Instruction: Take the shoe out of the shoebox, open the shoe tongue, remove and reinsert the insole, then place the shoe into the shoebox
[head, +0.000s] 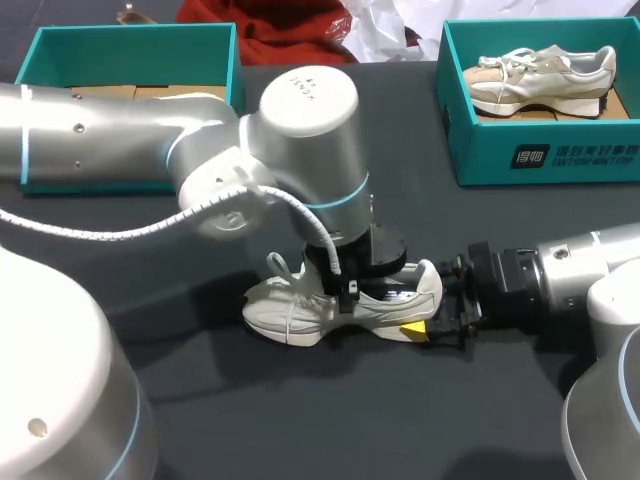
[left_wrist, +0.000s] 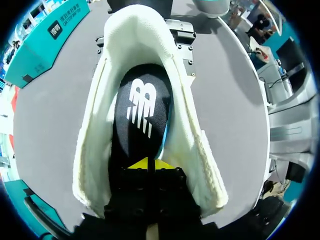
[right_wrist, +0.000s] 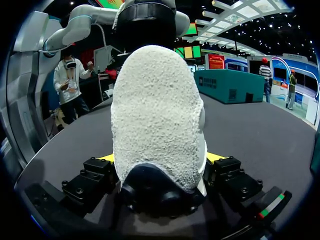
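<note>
Lying on its sole near the middle of the table (head: 250, 420), the shoe (head: 290, 312) has its toe toward the left side and its heel toward the right in the head view. The left gripper (head: 347, 288) comes straight down into its opening, and the right gripper (head: 432, 318) is at the heel. Two teal boxes stand at the far edge: the left box (head: 130, 35), and the right box (head: 545, 155) with a second shoe (head: 540, 75) in it. From the left wrist, the left gripper (left_wrist: 148, 165) has its yellow tips pressed together inside the shoe (left_wrist: 95, 150), down on the black insole (left_wrist: 142, 110); whether they pinch the insole cannot be told. From the right wrist, the right gripper (right_wrist: 160, 159) grasps the shoe (right_wrist: 157, 110) by the heel, one finger touching each side, with the left arm (right_wrist: 150, 20) above the shoe's far end.
</note>
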